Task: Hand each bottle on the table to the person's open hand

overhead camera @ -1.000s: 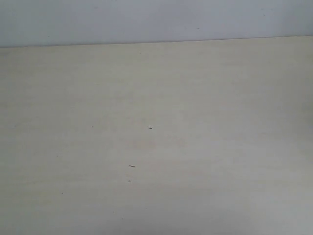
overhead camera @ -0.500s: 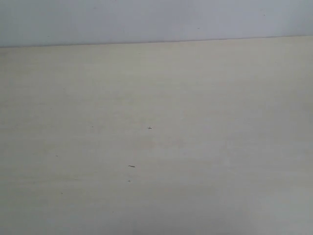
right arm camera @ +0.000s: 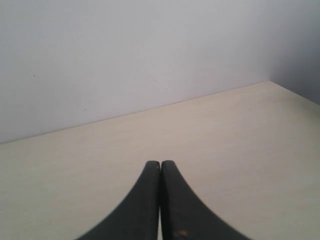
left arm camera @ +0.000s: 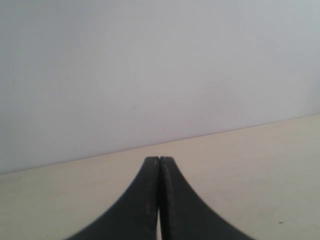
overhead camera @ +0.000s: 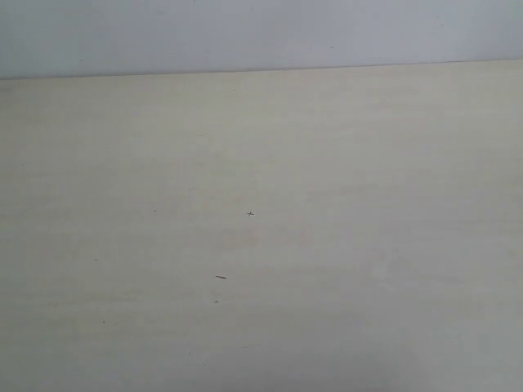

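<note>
Two closed end effectors, one table.

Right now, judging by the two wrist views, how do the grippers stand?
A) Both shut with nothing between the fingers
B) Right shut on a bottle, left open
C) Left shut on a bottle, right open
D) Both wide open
A: the left gripper and the right gripper each show their two black fingers pressed together, with nothing caught between them, above the table.
</note>
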